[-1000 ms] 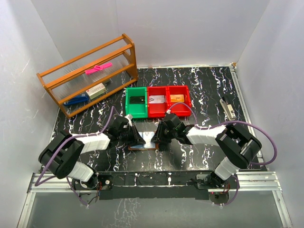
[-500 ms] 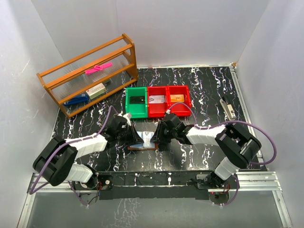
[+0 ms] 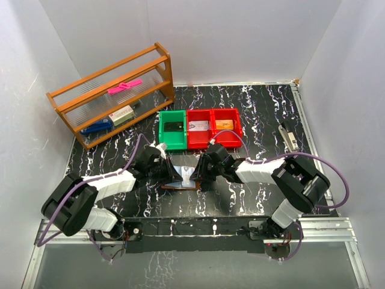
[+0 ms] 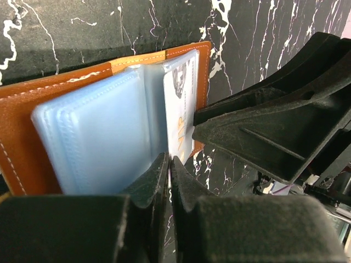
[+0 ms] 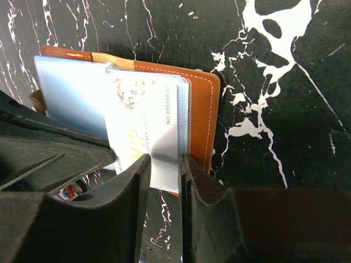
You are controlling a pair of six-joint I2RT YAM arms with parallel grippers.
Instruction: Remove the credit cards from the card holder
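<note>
While both grippers — left gripper, right gripper — meet at one card holder, one credit card shows.

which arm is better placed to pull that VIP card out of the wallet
Left. The left fingers are already at the card's free edge. They sit nearly shut, seemingly gripping it.

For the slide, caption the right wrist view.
Right jaws sit part open at a silver VIP card sticking out of the open brown wallet on the marble table.

Both arms' jaws at the open card holder near the green bin
</note>
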